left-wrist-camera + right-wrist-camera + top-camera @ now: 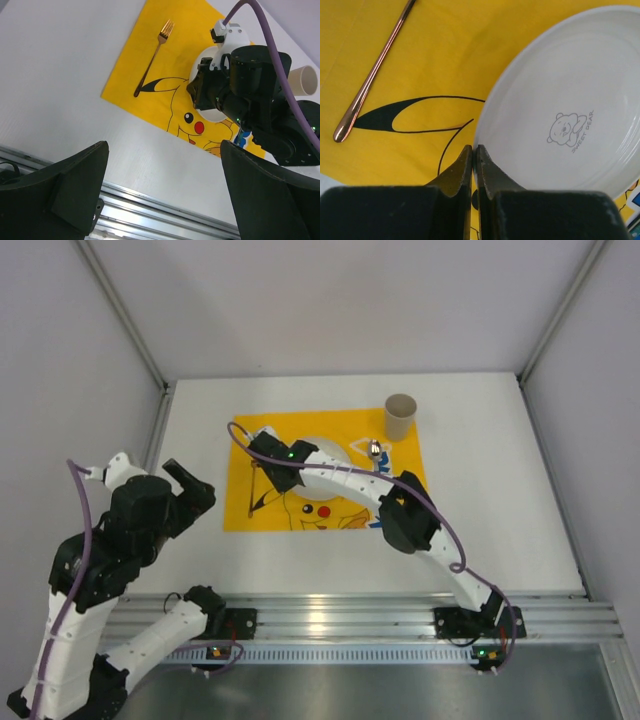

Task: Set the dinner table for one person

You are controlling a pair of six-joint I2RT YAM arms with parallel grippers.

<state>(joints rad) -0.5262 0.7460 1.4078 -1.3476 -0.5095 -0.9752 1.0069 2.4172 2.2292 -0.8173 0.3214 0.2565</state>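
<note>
Over the yellow mat (145, 45), the right gripper (474, 147) hangs closed on the plate's rim, left gripper (164, 147) spread wide.

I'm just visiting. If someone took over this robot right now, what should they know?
Left gripper: open, empty, off to the mat's left.
Right gripper: shut on the plate's rim.
Done: Pikachu mat on the dinner table; plate mid-mat, fork to its left, beige cup at the far right corner.
Left: probably just letting go of the plate and checking the small utensil right of the plate.
</note>
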